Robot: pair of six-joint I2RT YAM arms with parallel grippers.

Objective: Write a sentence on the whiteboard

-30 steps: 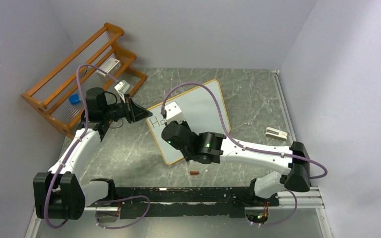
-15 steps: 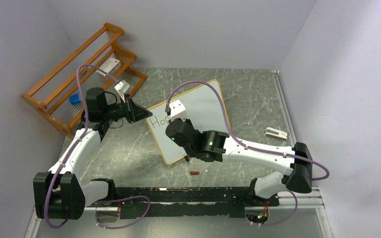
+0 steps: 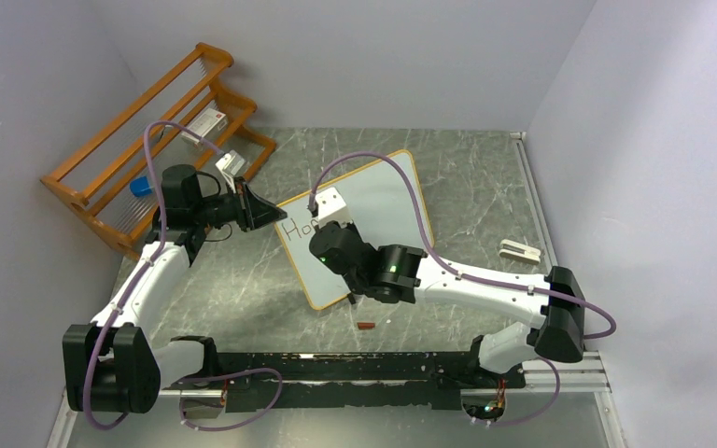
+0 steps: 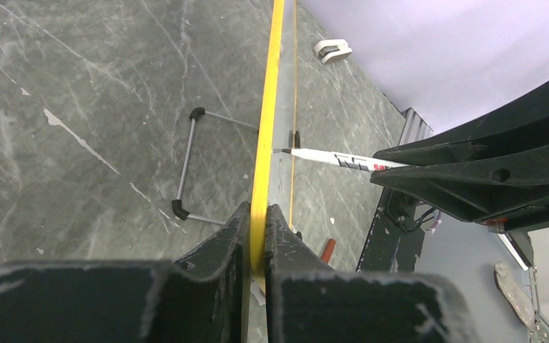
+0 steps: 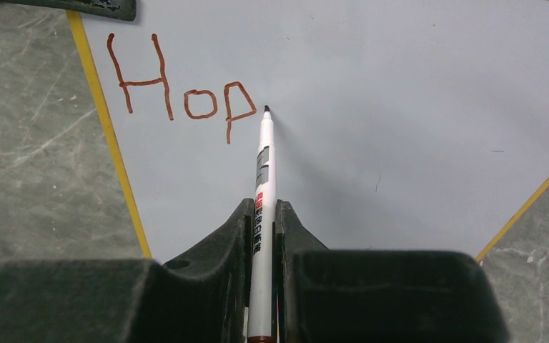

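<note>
The whiteboard stands tilted on the table, its yellow rim edge-on in the left wrist view. My left gripper is shut on the rim at the board's upper left corner. My right gripper is shut on a white marker. The marker's dark tip is at the board face, just right of the last letter. Of the sentence, "Hop" shows in red-brown strokes; the top view shows it small beside the right wrist.
An orange wooden rack holding a blue item stands at the back left. A white block lies near the right wall. A red marker cap lies in front of the board. The board's wire foot rests behind it.
The right wrist with the marker has shifted slightly to the right along the board, and the written row has grown by a letter. The left arm has not moved.
</note>
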